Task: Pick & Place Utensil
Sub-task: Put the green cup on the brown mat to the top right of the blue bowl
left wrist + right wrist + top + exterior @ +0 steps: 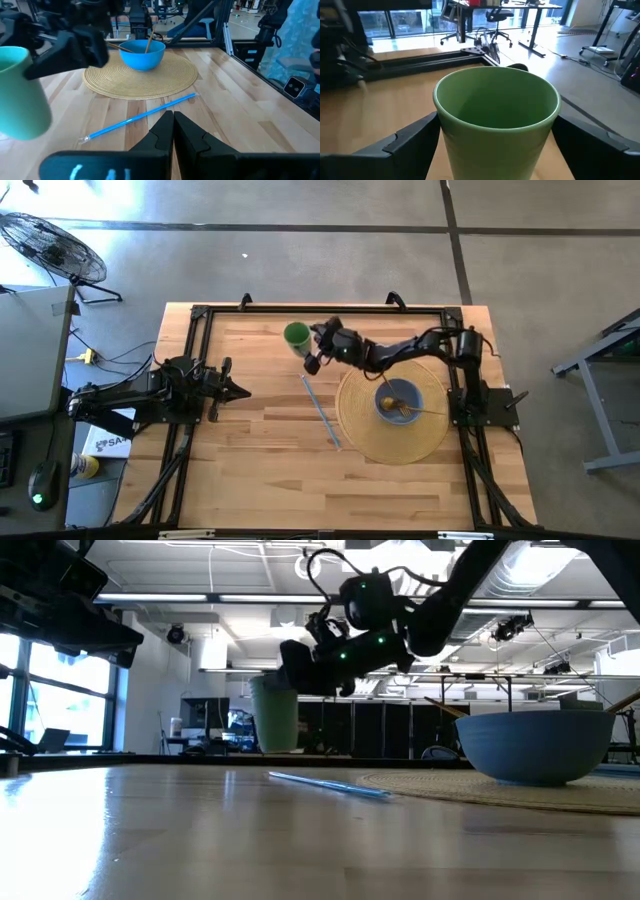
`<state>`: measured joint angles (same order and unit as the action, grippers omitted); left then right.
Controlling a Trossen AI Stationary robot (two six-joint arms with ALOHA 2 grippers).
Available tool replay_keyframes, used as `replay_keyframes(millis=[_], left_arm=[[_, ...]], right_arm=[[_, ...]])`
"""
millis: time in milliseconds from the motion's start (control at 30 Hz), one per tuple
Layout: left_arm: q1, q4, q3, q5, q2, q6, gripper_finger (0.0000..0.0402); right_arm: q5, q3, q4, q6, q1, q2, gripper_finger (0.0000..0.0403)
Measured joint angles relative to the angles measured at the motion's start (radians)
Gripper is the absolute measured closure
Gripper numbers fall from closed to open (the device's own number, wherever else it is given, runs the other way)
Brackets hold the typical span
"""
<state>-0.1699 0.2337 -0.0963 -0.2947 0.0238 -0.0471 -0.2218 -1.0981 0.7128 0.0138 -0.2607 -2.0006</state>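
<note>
The utensil at issue appears to be the blue straw [321, 411], a thin straight rod lying flat on the bare wooden table [240, 460]. It rests just beside the woven placemat [393, 442], its near end touching or almost touching the mat's edge, its far end pointing toward the green cup [296, 335].

Handling judgement: the straw is likely very light, narrow and smooth, and may roll or skid when touched. It probably flexes or crushes under hard clamping. Because it lies flush on the wood, a grip near its middle, with the fingers straddling it across its length, looks most secure; a grip at one end would let it swing.

On the placemat stands the blue bowl [399, 402], which already holds a gold-coloured spoon and fork leaning on its rim.

The right gripper [312, 348] is at the green cup, raised above the table. Its fingers [410, 137] stand wide on either side of the cup wall; they hold the cup between them.

The left gripper [238, 391] waits at the table's left side, well apart from the straw, its fingers [192, 135] pressed together on nothing.
</note>
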Motion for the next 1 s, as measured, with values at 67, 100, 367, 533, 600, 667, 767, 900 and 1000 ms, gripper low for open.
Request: replay_keyframes(millis=[67, 100, 367, 533, 600, 667, 767, 900, 1000], left_arm=[[0.000, 0.000, 0.000, 0.000, 0.000, 0.000, 0.0392], [0.000, 0.000, 0.000, 0.000, 0.000, 0.000, 0.0392], [0.000, 0.000, 0.000, 0.000, 0.000, 0.000, 0.0392], [0.000, 0.000, 0.000, 0.000, 0.000, 0.000, 0.0392], [0.000, 0.000, 0.000, 0.000, 0.000, 0.000, 0.0392], [0.000, 0.000, 0.000, 0.000, 0.000, 0.000, 0.0392], [0.000, 0.000, 0.000, -0.001, 0.000, 0.000, 0.0392], [0.000, 0.000, 0.000, 0.000, 0.000, 0.000, 0.0392], [0.000, 0.000, 0.000, 0.000, 0.000, 0.000, 0.0392]], right_arm=[[-0.035, 0.000, 0.000, 0.013, 0.024, 0.000, 0.0043], [-0.064, 0.000, -0.006, 0.012, 0.035, 0.000, 0.0043], [-0.219, 0.000, -0.020, 0.031, 0.111, -0.014, 0.0043], [-0.305, 0.000, 0.012, 0.066, 0.133, -0.058, 0.0043], [-0.338, 0.000, 0.033, 0.081, 0.137, -0.072, 0.0043], [-0.362, 0.000, 0.044, 0.083, 0.138, -0.085, 0.0043], [-0.362, 0.000, 0.050, 0.090, 0.139, -0.090, 0.0043], [-0.358, 0.000, 0.051, 0.094, 0.139, -0.090, 0.0042], [-0.362, 0.000, 0.045, 0.110, 0.139, -0.090, 0.0032]])
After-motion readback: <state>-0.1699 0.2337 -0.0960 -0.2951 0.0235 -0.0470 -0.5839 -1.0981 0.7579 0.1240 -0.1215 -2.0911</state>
